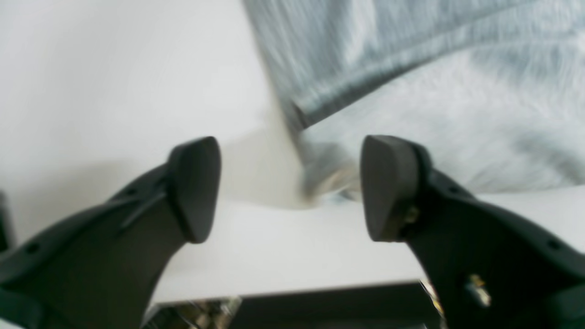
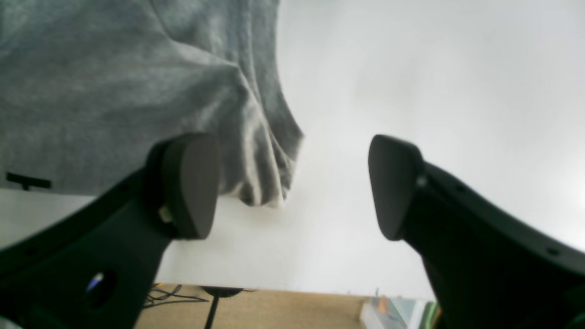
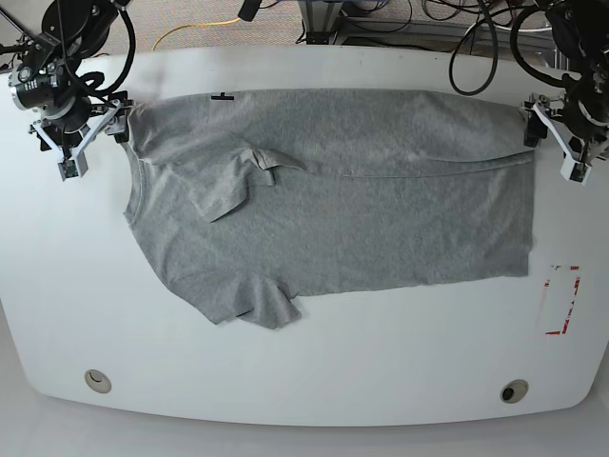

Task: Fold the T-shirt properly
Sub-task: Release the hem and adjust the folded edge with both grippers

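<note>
No readable text anywhere. Only a small black mark at top edge of the T-shirt, too little showing to read; same mark seen in right wrist view. Red-outlined sign on table, illegible.

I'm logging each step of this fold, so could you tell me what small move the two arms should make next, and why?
Probably lower both end effectors and grasp the T-shirt. The far strip already lies folded over, and the left end effector and right end effector are open and empty at its far corners.
</note>
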### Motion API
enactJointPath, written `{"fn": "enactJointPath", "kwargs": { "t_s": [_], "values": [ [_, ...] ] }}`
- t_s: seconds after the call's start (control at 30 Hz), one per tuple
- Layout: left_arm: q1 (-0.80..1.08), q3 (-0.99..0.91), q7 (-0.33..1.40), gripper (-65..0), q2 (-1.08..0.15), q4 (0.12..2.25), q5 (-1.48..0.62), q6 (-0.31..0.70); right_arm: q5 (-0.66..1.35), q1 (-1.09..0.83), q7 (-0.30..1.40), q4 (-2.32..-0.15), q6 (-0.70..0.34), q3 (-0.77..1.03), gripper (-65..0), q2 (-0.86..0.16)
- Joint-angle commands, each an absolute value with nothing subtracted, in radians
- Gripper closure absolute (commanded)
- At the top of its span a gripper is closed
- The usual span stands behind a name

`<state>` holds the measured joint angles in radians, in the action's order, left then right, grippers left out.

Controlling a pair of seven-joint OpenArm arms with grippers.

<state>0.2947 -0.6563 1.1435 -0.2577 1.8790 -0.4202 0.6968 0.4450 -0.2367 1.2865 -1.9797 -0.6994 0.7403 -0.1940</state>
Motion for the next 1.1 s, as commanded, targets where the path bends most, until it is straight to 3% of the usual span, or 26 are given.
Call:
{"fn": "enactJointPath", "kwargs": {
  "t_s": [0.0,0.37,0.77,1.07],
  "values": [
    [0.285,-0.625,1.130,-38.8,-0.266,1.899,-0.414,0.698,0.486,-0.231,1.274,-1.995,-0.698,0.743,-48.2,-0.183],
    [0.302,-0.720,1.135,-38.9,-0.268,1.910,-0.403,0.698,0.495,-0.186,1.333,-1.974,-0.698,0.742,-48.2,-0.096],
    [0.239,-0.536,1.173,-38.8,-0.231,1.906,-0.530,0.698,0.495,-0.170,1.328,-1.954,-0.698,0.645,-48.0,-0.079],
    [0.240,-0.538,1.090,-38.8,-0.229,1.802,-0.340,0.698,0.493,-0.105,1.285,-1.735,-0.698,0.647,-48.0,-0.114]
  ]
}}
